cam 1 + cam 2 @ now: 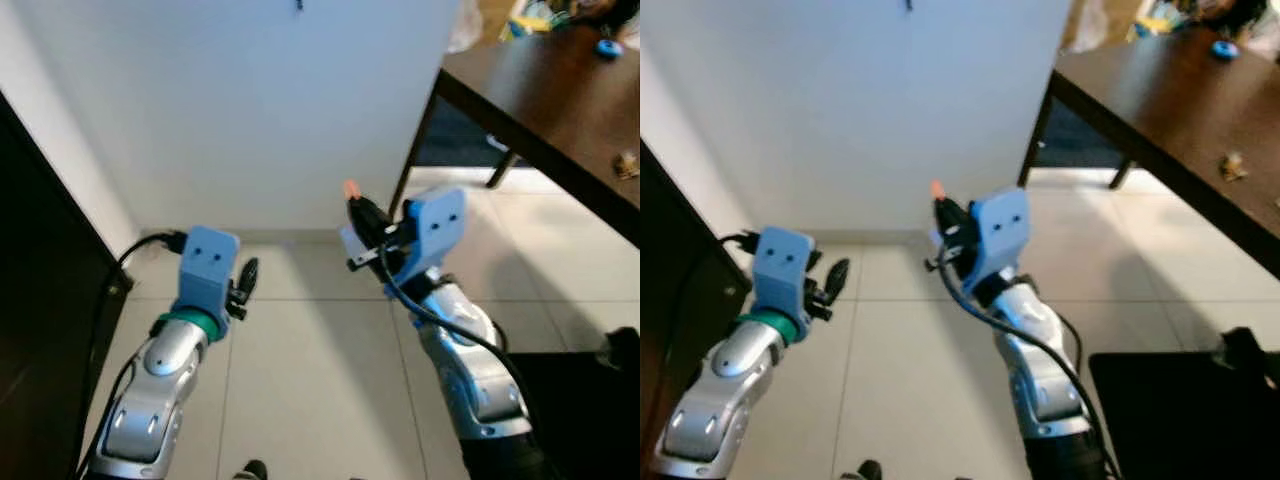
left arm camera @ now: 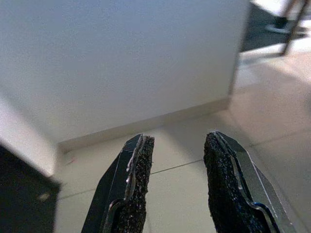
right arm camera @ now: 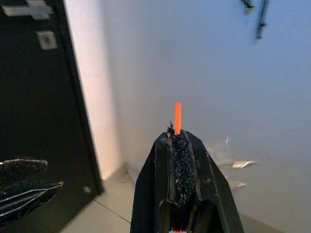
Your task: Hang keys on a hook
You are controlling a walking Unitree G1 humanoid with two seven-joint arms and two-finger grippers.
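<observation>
My right gripper (image 1: pixel 356 208) is raised in front of the white wall and is shut on an orange tag (image 3: pixel 178 118) that sticks out past its black fingertips; the keys themselves are hidden. High on the wall, a dark hook (image 3: pixel 263 18) with something thin hanging from it is visible in the right wrist view, and a small dark mark (image 1: pixel 299 5) sits at the top edge of the left eye view. My left gripper (image 1: pixel 247 275) is held low to the left, open, with nothing between its fingers (image 2: pixel 138 182).
A black door or cabinet (image 1: pixel 45 300) stands along the left. A dark wooden table (image 1: pixel 560 90) with small items reaches in from the right. A black shape (image 1: pixel 585 400) lies on the tiled floor at lower right.
</observation>
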